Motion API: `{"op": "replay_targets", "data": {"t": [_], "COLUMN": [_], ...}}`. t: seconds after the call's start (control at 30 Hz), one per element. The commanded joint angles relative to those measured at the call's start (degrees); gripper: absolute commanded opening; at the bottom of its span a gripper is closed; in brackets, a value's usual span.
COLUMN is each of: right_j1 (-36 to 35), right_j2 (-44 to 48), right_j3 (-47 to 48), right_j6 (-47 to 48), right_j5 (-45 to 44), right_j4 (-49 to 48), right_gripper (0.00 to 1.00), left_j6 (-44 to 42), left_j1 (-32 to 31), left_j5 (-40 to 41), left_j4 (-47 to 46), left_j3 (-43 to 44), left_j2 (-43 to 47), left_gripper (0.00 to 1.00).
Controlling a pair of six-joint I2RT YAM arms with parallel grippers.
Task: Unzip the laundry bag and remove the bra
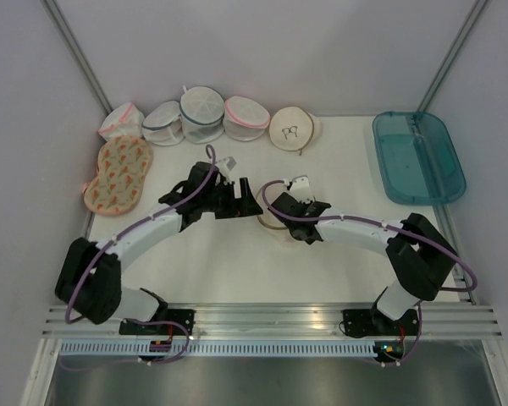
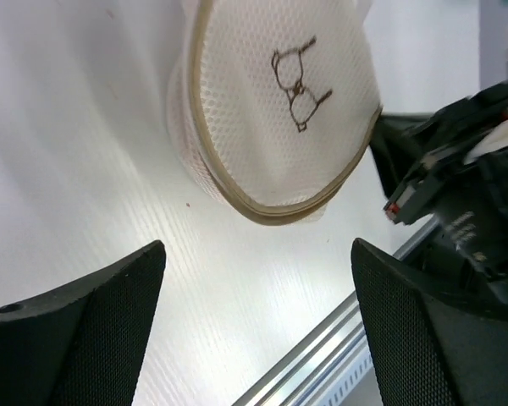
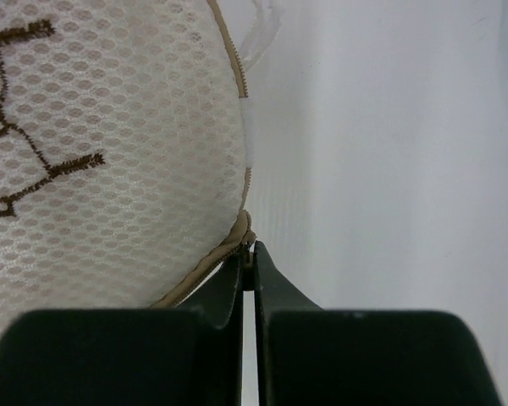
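Note:
The laundry bag (image 2: 279,101) is a cream mesh dome with a dark bra outline and a tan zip rim (image 3: 203,266). It lies mid-table between both grippers, mostly hidden under them in the top view, where only its rim (image 1: 269,225) shows. My right gripper (image 3: 248,249) is shut, its tips pinching the small zip pull at the rim's edge. The pinch is hidden in the top view (image 1: 273,201). My left gripper (image 2: 256,254) stands wide open just short of the bag, with nothing between its fingers. From above it (image 1: 244,201) sits left of the bag. The bra outline is hidden from above.
A second cream bag with a bra outline (image 1: 293,128) stands in the back row, beside several white mesh bags (image 1: 201,114) with pink or grey trim. A flat orange-patterned bag (image 1: 118,173) lies at the left. A teal tray (image 1: 417,155) sits at the right. A metal rail (image 1: 271,317) borders the near edge.

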State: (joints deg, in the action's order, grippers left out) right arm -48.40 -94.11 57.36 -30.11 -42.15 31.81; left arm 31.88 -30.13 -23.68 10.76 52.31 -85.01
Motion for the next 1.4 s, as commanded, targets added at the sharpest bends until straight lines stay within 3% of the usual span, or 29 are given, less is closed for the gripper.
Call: {"op": "replay_targets", "data": {"t": [0.0,0.1,0.23,0.3,0.33,0.47,0.67,0.83,1.13,1.37], "right_j1": [0.0,0.0,0.0,0.0,-0.1,-0.1,-0.3,-1.4,-3.3,-3.7], "right_j2": [4.6,6.0,6.7,8.7,11.0,15.4,7.5,-4.0,-15.0,-18.3], "right_j3": [-1.9,-2.3,0.5,2.0,2.3,3.4,10.1,19.6,29.6,32.0], "right_j6": [2.1,2.4,3.6,5.6,6.4,7.7,6.3,3.1,-1.8,-4.5], "right_j5": [0.8,-0.6,0.9,5.8,12.7,26.2,28.8,22.4,10.6,3.7], "right_j4": [0.0,1.4,5.5,5.5,4.5,-1.1,-6.6,-5.8,-2.0,2.3], "right_gripper": [0.00,0.06,0.60,0.67,0.74,0.77,0.78,0.75,0.67,0.47], "left_j6": [7.1,11.7,15.0,15.7,15.8,16.9,18.7,19.8,20.7,20.5], "left_j1": [1.1,2.0,2.4,2.4,2.4,2.4,2.4,2.4,2.4,2.5], "left_j5": [14.2,19.2,21.8,22.0,22.1,21.6,20.5,19.1,19.9,19.6], "left_j4": [1.7,3.3,4.0,4.4,5.0,6.0,4.1,3.3,3.2,3.2], "left_j3": [-2.2,-5.8,-10.7,-11.6,-11.9,-12.4,-14.4,-15.8,-18.3,-18.4], "left_j2": [11.8,20.3,28.3,31.0,31.6,32.1,31.9,31.8,36.1,35.6], "left_gripper": [0.94,0.97,0.99,0.99,1.00,1.00,1.00,1.00,1.00,0.99]}}
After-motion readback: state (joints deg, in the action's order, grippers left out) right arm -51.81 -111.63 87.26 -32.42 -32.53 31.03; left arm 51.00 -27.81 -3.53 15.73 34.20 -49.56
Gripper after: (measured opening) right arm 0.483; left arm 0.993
